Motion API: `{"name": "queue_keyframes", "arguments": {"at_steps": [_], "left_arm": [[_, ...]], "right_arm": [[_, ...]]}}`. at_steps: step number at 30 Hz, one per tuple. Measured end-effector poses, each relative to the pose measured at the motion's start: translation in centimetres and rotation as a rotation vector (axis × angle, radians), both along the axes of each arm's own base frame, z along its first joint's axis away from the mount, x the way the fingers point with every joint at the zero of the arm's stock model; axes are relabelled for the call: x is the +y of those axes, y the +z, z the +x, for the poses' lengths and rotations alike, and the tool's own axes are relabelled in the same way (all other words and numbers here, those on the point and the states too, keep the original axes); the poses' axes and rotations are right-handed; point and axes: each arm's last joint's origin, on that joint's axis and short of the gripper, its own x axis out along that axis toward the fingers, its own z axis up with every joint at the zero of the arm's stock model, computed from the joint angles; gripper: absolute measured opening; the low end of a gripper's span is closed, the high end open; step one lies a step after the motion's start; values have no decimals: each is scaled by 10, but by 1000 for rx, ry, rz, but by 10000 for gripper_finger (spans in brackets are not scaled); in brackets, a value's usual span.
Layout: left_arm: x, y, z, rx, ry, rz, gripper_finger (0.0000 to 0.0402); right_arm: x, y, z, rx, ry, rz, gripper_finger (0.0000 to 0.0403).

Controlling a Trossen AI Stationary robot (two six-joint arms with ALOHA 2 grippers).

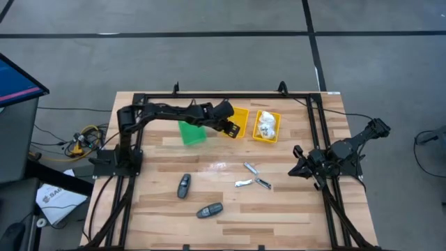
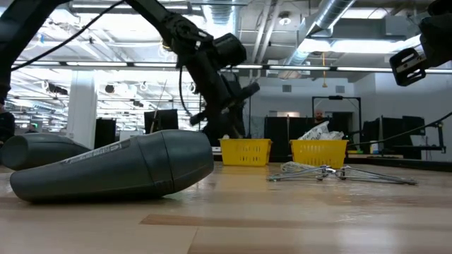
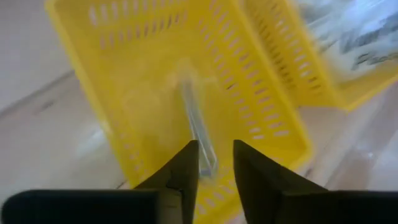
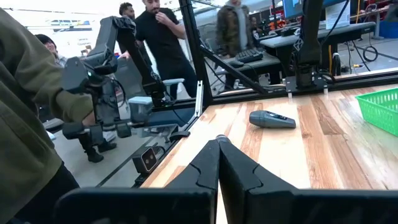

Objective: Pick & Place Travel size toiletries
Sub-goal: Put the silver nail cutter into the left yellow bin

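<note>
The left gripper (image 1: 232, 127) hung over the left yellow bin (image 1: 239, 113) near the table's (image 1: 293, 209) far edge, its fingers (image 3: 180, 171) slightly apart with a thin silver metal piece (image 3: 198, 127) lying in the bin below them. White packets (image 1: 265, 124) filled the neighbouring yellow bin (image 1: 277, 134). More metal pieces (image 1: 252, 178) lay mid-table and two grey oval gadgets (image 1: 196, 199) toward the near edge — open wood all around — while the right gripper (image 1: 298, 167) waited at the right edge, fingers together.

Robotics lab or workshop in an open industrial hall. Bare concrete floor (image 1: 209, 56) marked with dark lines on all sides of a wooden table (image 1: 279, 209) edged by a black frame (image 1: 230, 96). Exposed ducts (image 2: 332, 17) and strip lights (image 2: 106, 65) overhead. Monitor (image 1: 14, 80) at 9 o'clock, loose cables (image 1: 80, 139) beside it. Desks with equipment (image 4: 323, 28) and several standing people (image 4: 165, 37) beyond the table.
</note>
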Motion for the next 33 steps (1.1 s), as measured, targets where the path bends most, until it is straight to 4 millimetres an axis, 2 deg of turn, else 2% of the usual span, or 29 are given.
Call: {"name": "queue_keyframes", "arguments": {"at_steps": [8,11,13,16,19,21,24,26,29,33], "left_arm": [[-4,25,-4,-52,-36,39,184],[-18,49,-4,-146,-187,57,201],[-42,74,-4,-225,-322,118,202],[-87,107,-10,-312,-512,217,199],[-136,129,-15,-387,-663,339,198],[-168,133,-16,-410,-752,438,198],[-203,122,-11,-397,-818,506,198],[-217,105,-5,-359,-815,505,198],[-225,76,8,-311,-812,488,201],[-227,29,23,-198,-832,463,216]], "right_arm": [[0,0,0,1,0,0,0],[0,0,0,0,0,0,0],[0,0,0,0,0,0,0],[0,0,0,1,0,0,0],[0,0,0,1,0,-1,0],[0,0,0,1,0,0,0],[0,0,0,0,0,0,0],[0,0,0,0,-1,0,0],[0,0,0,0,0,0,0],[0,0,0,0,0,0,0]]}}
